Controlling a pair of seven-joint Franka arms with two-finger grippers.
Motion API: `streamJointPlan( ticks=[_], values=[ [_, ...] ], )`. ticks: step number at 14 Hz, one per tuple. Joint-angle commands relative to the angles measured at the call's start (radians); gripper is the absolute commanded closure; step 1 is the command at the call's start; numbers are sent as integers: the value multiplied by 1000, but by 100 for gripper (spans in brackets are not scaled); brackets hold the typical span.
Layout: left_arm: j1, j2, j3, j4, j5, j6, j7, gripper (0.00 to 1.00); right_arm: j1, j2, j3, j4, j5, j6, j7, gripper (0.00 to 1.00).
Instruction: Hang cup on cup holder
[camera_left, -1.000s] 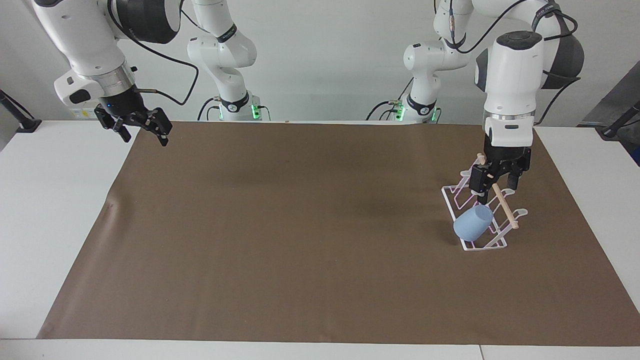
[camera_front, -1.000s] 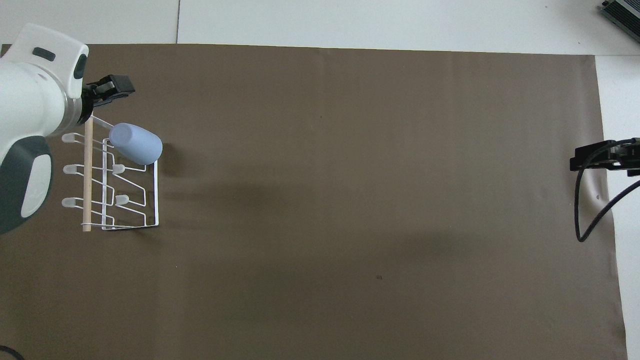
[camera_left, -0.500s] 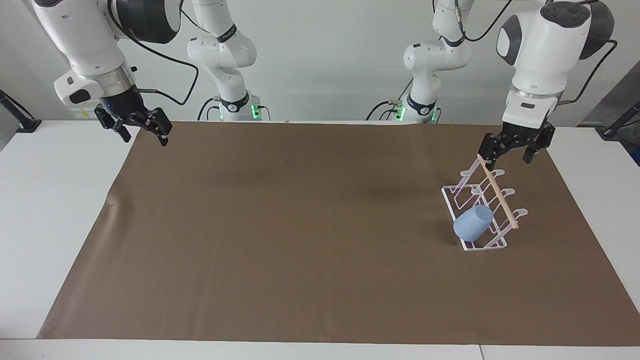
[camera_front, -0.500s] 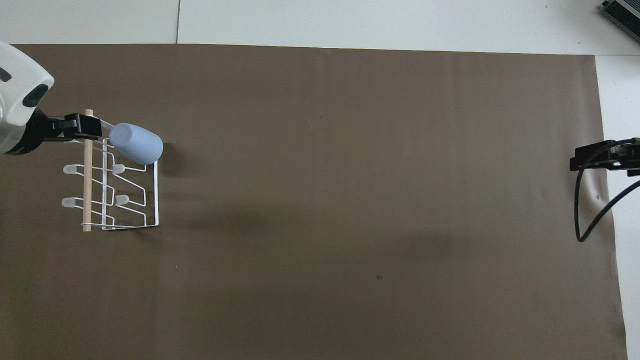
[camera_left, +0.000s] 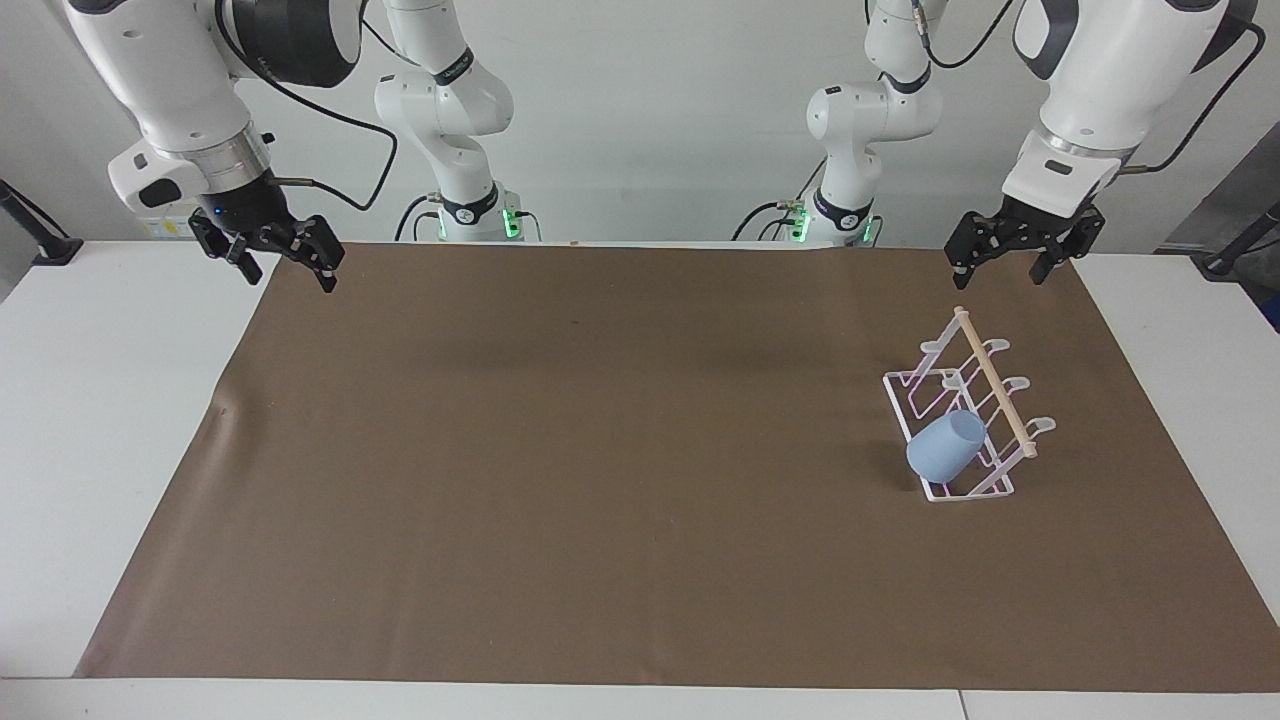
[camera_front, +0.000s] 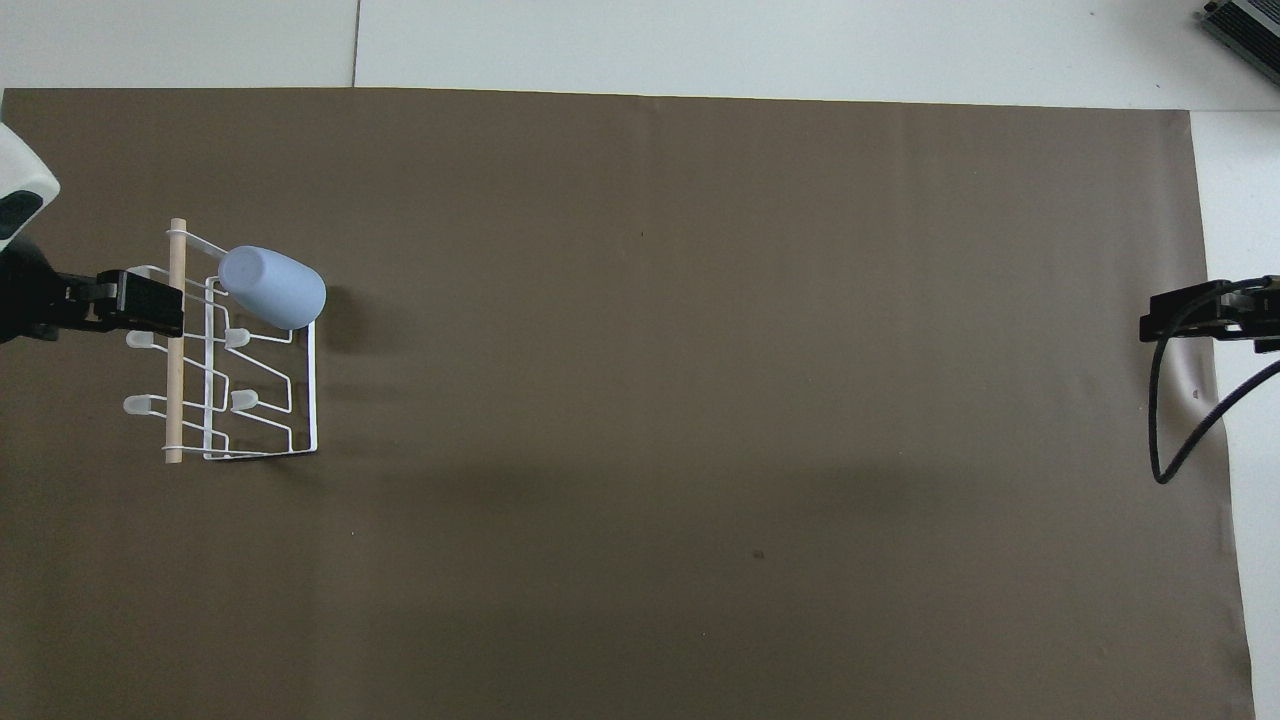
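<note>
Left gripper (camera_left: 1003, 261) has lifted off the cup holder (camera_left: 968, 420) and pulled back toward its base; fingers spread wide, holding nothing. Cup (camera_left: 944, 446) hangs on a prong (unchanged). Right gripper (camera_left: 283, 257) waits, fingers released, empty.

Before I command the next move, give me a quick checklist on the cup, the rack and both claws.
1. Small light blue plastic cup sits over a prong of the white wire cup holder, at the end farther from the robots: ok.
2. Cup holder upright on the brown mat, wooden dowel in place: ok.
3. Left claw raised clear of the holder, open, holding nothing: ok.
4. Right claw waits at the mat's right-arm end, open, holding nothing: ok.
5. Cup fully seated on its prong: cannot tell.
</note>
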Motion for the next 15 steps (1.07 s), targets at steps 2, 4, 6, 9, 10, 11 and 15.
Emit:
streamJointPlan(
  ticks=[2, 4, 6, 9, 10, 11, 15],
  values=[
    [-10, 8, 50, 75, -75, -56, 63, 0, -1, -12, 2, -3, -4, -12, -15, 0],
    [-8, -12, 45, 52, -77, -47, 84, 0, -1, -12, 2, -3, -4, -12, -15, 0],
    [-5, -14, 39, 54, -67, -62, 101, 0, -1, -12, 2, -3, -4, -13, -15, 0],
    [-5, -17, 39, 49, -60, -62, 143, 0, -1, -12, 2, -3, -4, -12, -15, 0],
    [-5, -18, 38, 48, -46, -62, 143, 0, -1, -12, 1, -3, -4, -13, -15, 0],
    [-5, -18, 38, 48, -44, -48, 131, 0, -1, -12, 2, -3, -4, -12, -15, 0],
    [3, -21, 44, 41, -44, -51, 135, 0, -1, -12, 2, -3, -4, -12, -15, 0]
  ],
)
